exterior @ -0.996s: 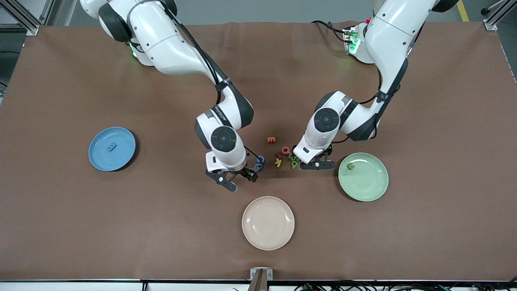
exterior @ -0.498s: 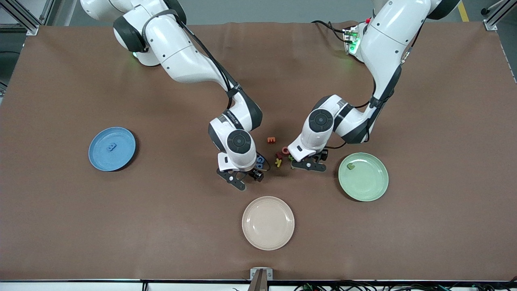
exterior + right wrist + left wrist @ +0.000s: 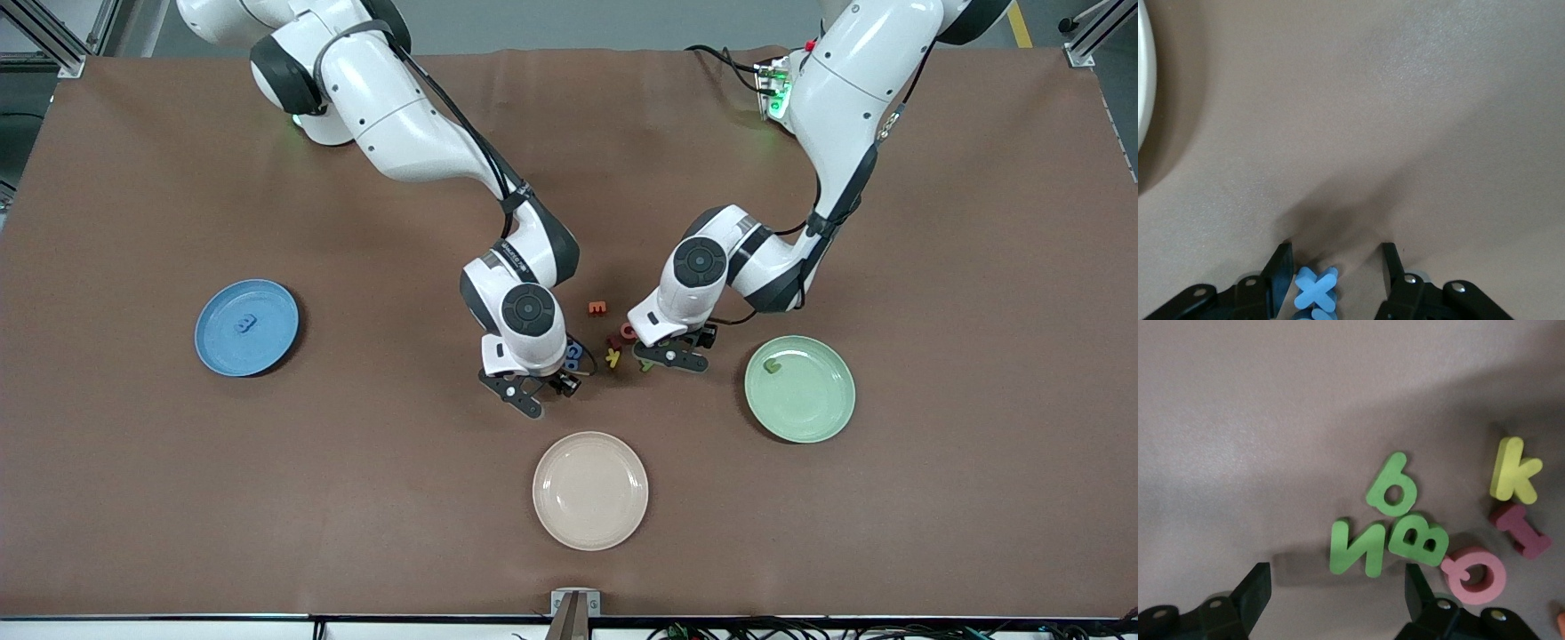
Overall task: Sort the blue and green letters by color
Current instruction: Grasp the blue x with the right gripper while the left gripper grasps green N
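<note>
Three green letters lie together on the table: a q (image 3: 1391, 495), an N (image 3: 1357, 548) and a B (image 3: 1418, 543). My left gripper (image 3: 1336, 590) hangs open just over them, with the N's end between its fingers (image 3: 1253, 592). In the front view the left gripper (image 3: 665, 356) covers most of them. A blue x (image 3: 1315, 288) sits between the fingers of my right gripper (image 3: 1335, 275), against one finger (image 3: 1279, 275) and apart from the other. Blue letters (image 3: 574, 354) show beside the right gripper (image 3: 553, 375). One blue letter (image 3: 244, 324) lies on the blue plate (image 3: 267, 302), one green letter (image 3: 773, 364) on the green plate (image 3: 813, 409).
A pink Q (image 3: 1473, 573), a dark red letter (image 3: 1521, 530) and a yellow k (image 3: 1513, 471) lie beside the green letters. An orange E (image 3: 597, 308) sits farther from the front camera. A beige plate (image 3: 590, 490) stands nearer to the camera than both grippers.
The right gripper has shifted toward the letter cluster and its fingers have narrowed round the blue x. The left gripper has come down over the green letters.
</note>
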Robot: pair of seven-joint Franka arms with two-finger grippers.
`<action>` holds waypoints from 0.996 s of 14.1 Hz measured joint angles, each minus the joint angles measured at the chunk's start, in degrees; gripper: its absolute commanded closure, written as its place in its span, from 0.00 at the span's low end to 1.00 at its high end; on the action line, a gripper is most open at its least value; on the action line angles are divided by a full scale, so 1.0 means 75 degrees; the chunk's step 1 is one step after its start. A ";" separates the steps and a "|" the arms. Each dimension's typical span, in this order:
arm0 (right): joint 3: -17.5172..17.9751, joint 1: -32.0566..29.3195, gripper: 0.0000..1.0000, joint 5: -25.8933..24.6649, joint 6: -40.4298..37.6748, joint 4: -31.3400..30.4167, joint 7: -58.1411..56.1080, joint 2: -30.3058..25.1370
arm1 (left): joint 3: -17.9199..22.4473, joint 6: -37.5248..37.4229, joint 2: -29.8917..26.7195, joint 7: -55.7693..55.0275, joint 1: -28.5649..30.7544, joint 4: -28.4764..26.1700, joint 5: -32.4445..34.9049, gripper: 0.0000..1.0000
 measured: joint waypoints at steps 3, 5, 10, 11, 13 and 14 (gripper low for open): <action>0.0008 0.0018 0.43 0.0000 0.0001 0.0008 0.0004 -0.0001 | -0.0001 0.0077 0.0001 0.0022 0.0012 -0.0021 0.0000 0.19; 0.0019 0.0059 0.43 0.0003 0.0001 0.0013 0.0028 0.0000 | -0.0001 0.0277 0.0004 0.0025 0.0048 -0.0027 0.0000 0.23; 0.0023 0.0183 0.59 0.0003 0.0061 0.0014 0.0137 0.0000 | -0.0001 0.0688 0.0033 0.0048 0.0219 -0.0026 0.0001 0.39; 0.0023 0.0189 0.71 0.0003 0.0061 0.0015 0.0139 0.0000 | -0.0001 0.0707 0.0053 0.0050 0.0230 -0.0026 0.0001 0.43; 0.0014 0.0189 0.98 0.0003 0.0012 0.0028 0.0133 -0.0007 | 0.0002 0.0743 0.0082 0.0050 0.0235 -0.0023 0.0011 0.50; 0.0011 0.0189 1.00 0.0003 -0.0010 0.0046 0.0132 -0.0007 | 0.0001 0.0743 0.0081 0.0050 0.0237 -0.0021 0.0011 0.52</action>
